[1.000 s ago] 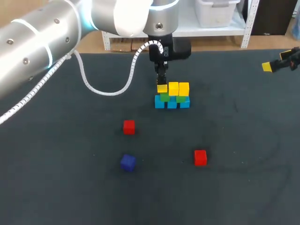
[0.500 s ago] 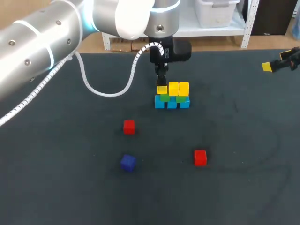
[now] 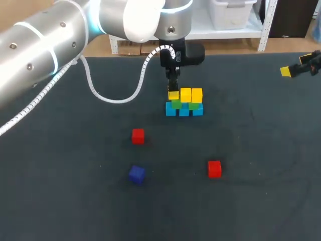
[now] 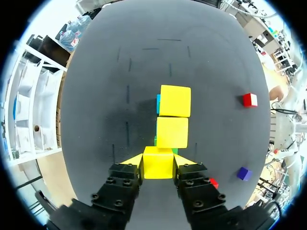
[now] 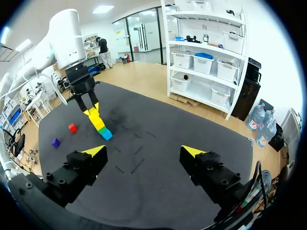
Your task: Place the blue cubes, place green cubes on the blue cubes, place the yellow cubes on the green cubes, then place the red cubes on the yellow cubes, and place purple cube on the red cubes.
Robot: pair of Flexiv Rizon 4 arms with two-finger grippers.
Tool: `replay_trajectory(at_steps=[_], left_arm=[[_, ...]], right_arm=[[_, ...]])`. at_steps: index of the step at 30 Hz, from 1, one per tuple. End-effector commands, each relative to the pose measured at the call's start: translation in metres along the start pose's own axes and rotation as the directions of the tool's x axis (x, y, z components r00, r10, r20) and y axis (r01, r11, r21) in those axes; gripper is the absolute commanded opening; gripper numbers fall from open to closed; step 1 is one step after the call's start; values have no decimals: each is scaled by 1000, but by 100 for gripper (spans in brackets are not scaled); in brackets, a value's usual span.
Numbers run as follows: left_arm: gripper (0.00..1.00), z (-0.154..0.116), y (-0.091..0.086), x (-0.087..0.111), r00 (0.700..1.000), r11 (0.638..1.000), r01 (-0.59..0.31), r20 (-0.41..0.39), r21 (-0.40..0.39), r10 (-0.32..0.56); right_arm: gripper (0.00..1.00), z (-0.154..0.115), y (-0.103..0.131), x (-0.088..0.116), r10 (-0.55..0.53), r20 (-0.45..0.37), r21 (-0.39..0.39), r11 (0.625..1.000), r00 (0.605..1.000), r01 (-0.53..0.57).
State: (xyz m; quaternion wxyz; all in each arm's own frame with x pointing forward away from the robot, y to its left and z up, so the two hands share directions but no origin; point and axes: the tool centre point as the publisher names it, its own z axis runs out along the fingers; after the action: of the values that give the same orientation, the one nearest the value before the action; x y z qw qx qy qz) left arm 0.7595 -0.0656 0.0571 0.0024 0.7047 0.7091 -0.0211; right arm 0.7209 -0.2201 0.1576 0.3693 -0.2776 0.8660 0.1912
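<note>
My left gripper (image 3: pixel 173 92) is shut on a yellow cube (image 3: pixel 173 95), held at the left end of the stack, level with two other yellow cubes (image 3: pixel 191 95). Under them are green cubes (image 3: pixel 176 104) on a row of blue cubes (image 3: pixel 183 110). In the left wrist view the held yellow cube (image 4: pixel 158 163) fills the gap between the fingers of the left gripper (image 4: pixel 158 161), with the two placed yellow cubes (image 4: pixel 171 132) in line ahead. Whether it rests on the green cube I cannot tell. My right gripper (image 5: pixel 144 154) stands open and empty, far off at the table's right edge (image 3: pixel 296 70).
Two red cubes (image 3: pixel 138 136) (image 3: pixel 214 168) and a purple cube (image 3: pixel 137 173) lie loose on the dark mat, nearer the front than the stack. My left arm (image 3: pixel 60 35) and its white cable (image 3: pixel 115 95) cross the back left.
</note>
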Motion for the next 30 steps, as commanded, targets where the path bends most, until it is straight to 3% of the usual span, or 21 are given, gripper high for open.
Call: replay_trajectory(at_steps=[1, 18, 30], left_arm=[[0, 0, 3, -1, 1000, 1000, -1, -4, 7, 1], [4, 0, 0, -4, 1000, 1000, -19, -6, 10, 19], [18, 1, -1, -4, 1000, 1000, -23, -18, 11, 23]], right_arm=[[100, 1, -1, 0, -1, 2, -4, 1000, 1000, 1], [100, 1, -1, 0, -1, 2, -4, 1000, 1000, 1], [100, 1, -1, 0, -1, 2, -4, 1000, 1000, 1]])
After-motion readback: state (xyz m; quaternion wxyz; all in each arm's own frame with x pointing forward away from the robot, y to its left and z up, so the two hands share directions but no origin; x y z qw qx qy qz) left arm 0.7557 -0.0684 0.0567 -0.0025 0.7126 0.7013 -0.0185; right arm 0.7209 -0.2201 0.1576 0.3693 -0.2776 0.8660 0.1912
